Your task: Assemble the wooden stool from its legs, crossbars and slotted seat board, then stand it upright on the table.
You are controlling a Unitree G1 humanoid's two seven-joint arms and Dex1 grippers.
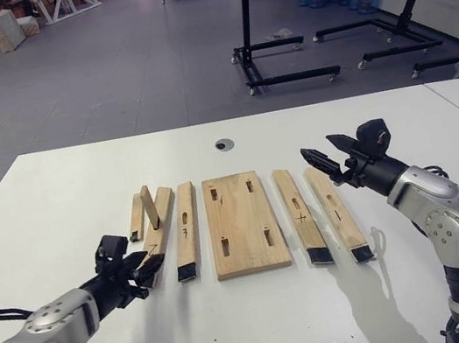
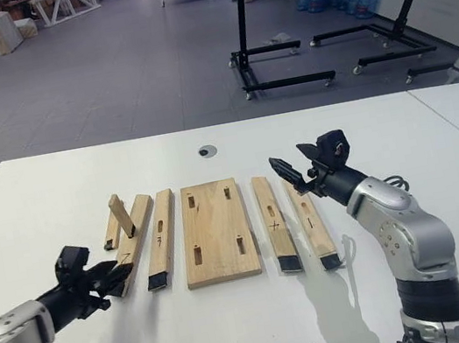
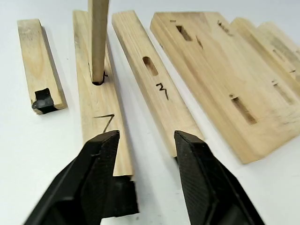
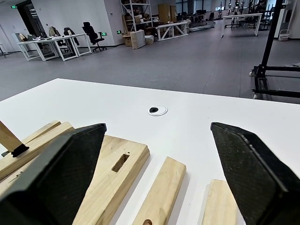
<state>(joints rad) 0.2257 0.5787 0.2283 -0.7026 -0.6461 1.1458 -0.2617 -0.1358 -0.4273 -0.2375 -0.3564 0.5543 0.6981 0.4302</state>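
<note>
Head view: seat board (image 1: 245, 222) is lying flat on the surface (image 1: 57, 202); left jaws are gaping at the near end of the leg (image 1: 160, 224) bearing an upright crossbar (image 1: 148, 205). Left wrist view: one finger (image 3: 93, 173) is overlapping that leg; centring before closing seems advisable. Right wrist view: right jaws are hanging open.

- The upright crossbar (image 3: 98, 37) ran past the picture's edge in the left wrist view, so its upper end was unseen.
- The near end of the socketed leg (image 3: 96, 112) that held it lay behind one finger (image 3: 89, 178) of the left hand (image 3: 145, 140).
- From the head, whether that hand touched the socketed leg could not be told.
- In the right wrist view, the right hand (image 4: 157, 129) covered one far corner of the seat board (image 4: 117, 173).
- There the neighbouring leg (image 4: 161, 192) was cut off by the edge.
</note>
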